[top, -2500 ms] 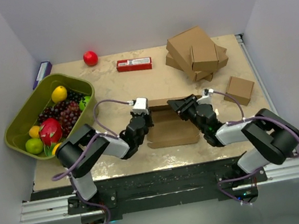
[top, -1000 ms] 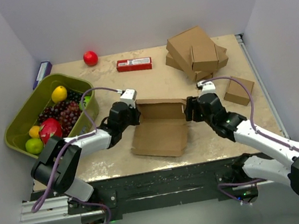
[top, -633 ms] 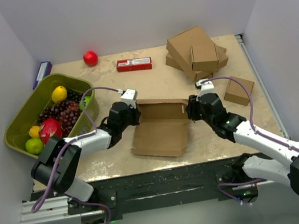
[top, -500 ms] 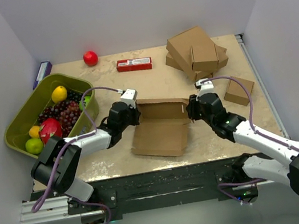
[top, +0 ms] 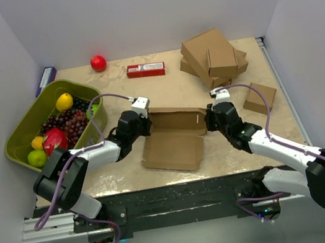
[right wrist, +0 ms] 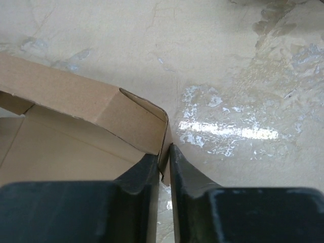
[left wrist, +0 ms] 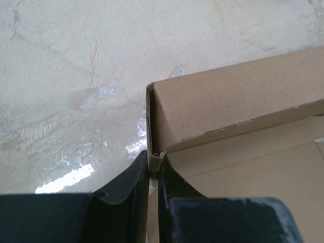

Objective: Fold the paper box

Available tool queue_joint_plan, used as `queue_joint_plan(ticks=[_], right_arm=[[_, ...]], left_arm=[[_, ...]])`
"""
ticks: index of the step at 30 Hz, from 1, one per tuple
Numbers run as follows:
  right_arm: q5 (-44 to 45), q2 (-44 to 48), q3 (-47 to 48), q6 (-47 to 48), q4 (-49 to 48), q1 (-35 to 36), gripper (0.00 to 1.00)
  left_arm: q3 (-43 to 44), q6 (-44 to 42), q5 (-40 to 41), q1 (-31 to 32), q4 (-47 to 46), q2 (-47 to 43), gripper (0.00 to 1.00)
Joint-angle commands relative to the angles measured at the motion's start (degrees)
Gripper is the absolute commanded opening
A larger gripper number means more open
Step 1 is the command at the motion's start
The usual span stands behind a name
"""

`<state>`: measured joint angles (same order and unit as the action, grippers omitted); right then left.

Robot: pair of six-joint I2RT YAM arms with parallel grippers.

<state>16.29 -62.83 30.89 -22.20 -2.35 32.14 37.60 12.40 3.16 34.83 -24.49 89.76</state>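
Pinching opposite ends of the paper box (top: 173, 148), the two arms have turned a flat job into a standing one. A couple of seconds back both were tucked in close over the sheet, which lay squarer to the table (top: 145, 93) edge. Now the box sits a little below the middle of the overhead frame, skewed so its right end is nearer the bottom, with its back wall raised along the upper edge. The left gripper (top: 144, 123) is clamped on the box's upper-left corner; its wrist view shows the thin side wall (left wrist: 228, 106) caught between the nearly closed fingers of that gripper (left wrist: 154, 167). The right gripper (top: 210, 118) grips the upper-right corner the same way, its fingers (right wrist: 164, 164) squeezing the cardboard edge where the wall (right wrist: 76, 96) folds round. Over the last half second very little has shifted beyond the right arm easing slightly toward the upper left. Judging by this, the back and side walls are being held up, while the front flap lies flat and the lid is not yet closed, so the fold looks roughly midway.
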Motion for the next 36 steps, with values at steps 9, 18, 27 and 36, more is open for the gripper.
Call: queue_joint_plan(ticks=[9,18,27,36], right_arm=[[1.0,1.2,-1.3,-0.4,-3.0,0.0,0.0],[1.5,2.2,-2.1,-0.8,-3.2,0.0,0.0],[1.5,2.8,-2.3,-1.0,-3.4,0.0,0.0],[1.4,2.7,-2.3,-1.0,-3.4,0.0,0.0]], left_arm=[[-0.6,2.1,5.0,0.0,-5.3,-1.0,0.0],[0.8,2.4,16.2,2.5,-1.9,0.2,0.0],[1.1,1.6,21.9,3.1,-0.2,0.8,0.0],[1.1,1.0,24.9,3.4,0.9,0.9,0.0]])
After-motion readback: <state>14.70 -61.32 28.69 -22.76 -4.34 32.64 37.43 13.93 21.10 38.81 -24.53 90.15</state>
